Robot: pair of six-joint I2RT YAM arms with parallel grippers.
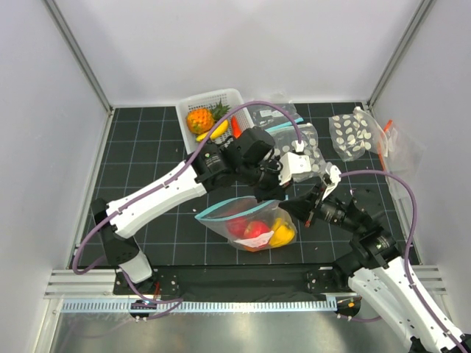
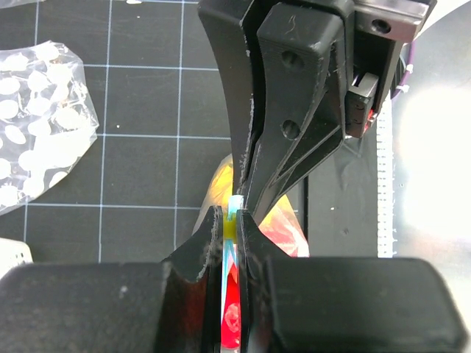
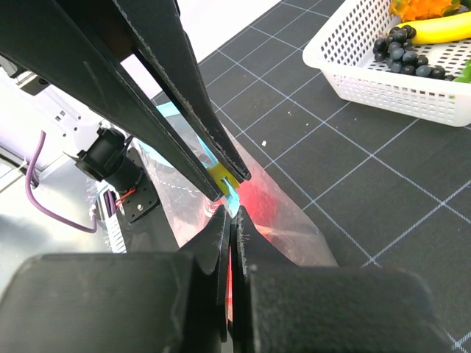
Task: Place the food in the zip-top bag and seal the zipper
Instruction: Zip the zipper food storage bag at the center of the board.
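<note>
The zip-top bag (image 1: 221, 220) lies at the table's centre with a red apple (image 1: 254, 229) and a yellow bell pepper (image 1: 282, 234) inside; other food is hard to tell. Its teal zipper (image 1: 235, 207) runs across the mouth. My left gripper (image 1: 271, 193) is shut on the zipper at its yellow slider tab (image 3: 221, 175), seen pinched in the left wrist view (image 2: 230, 217). My right gripper (image 1: 293, 206) is shut on the zipper's right end just beside it (image 3: 231, 213). The two grippers' tips almost touch. Red food (image 2: 229, 316) shows through the bag below the jaws.
A white basket (image 1: 210, 110) at the back holds a pineapple (image 1: 199, 120), a banana (image 1: 218, 130) and dark grapes (image 3: 405, 51). Dotted clear bags (image 1: 352, 134) lie at the back right, one near my left wrist (image 2: 37, 125). A bag with an orange strip (image 1: 390, 143) leans at the right wall.
</note>
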